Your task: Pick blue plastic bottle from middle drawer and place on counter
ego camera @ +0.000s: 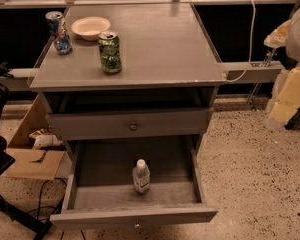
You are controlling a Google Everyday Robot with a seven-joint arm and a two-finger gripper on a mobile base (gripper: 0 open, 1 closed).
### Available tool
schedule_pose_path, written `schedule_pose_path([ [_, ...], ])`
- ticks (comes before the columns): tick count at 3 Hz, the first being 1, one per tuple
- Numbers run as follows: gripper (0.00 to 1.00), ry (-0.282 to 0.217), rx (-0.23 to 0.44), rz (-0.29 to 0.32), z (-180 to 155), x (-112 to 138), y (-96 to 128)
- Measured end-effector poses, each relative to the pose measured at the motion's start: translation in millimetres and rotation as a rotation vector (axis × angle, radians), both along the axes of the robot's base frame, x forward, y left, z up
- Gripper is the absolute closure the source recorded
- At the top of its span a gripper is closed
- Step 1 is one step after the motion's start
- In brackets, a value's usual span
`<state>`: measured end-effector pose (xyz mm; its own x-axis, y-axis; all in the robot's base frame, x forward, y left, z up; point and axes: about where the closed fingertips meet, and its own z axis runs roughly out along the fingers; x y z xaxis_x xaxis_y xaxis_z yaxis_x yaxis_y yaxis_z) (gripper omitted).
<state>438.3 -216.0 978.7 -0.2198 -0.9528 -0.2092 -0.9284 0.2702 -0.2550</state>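
The grey cabinet stands in front of me with its middle drawer (135,216) pulled wide out at 6 o'clock. The blue plastic bottle (141,176) stands upright inside it, white cap up, a little forward of the drawer's middle and clear of all its walls. The drawer above (90,125) is shut, its round knob (133,126) facing me.

On the bench (160,44) a green can (110,52) stands toward 9 o'clock, near the front edge. Behind it at 11 o'clock sits a white bowl (90,27), and just beside the bowl, at the bench's left edge, a blue-and-silver can (57,31).

The tool (286,98) hangs at 3 o'clock, off the cabinet's right side above the speckled floor (250,179), well apart from the bottle. It is open. A cardboard box (35,161) lies on the floor at 8 o'clock.
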Motion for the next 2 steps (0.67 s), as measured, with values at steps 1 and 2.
schedule_pose_path([
  [1,0.0,-0.004,0.011,-0.004,-0.9,1.1,-0.7],
  [2,0.0,-0.015,0.046,-0.018,-3.9,4.3,-3.0],
])
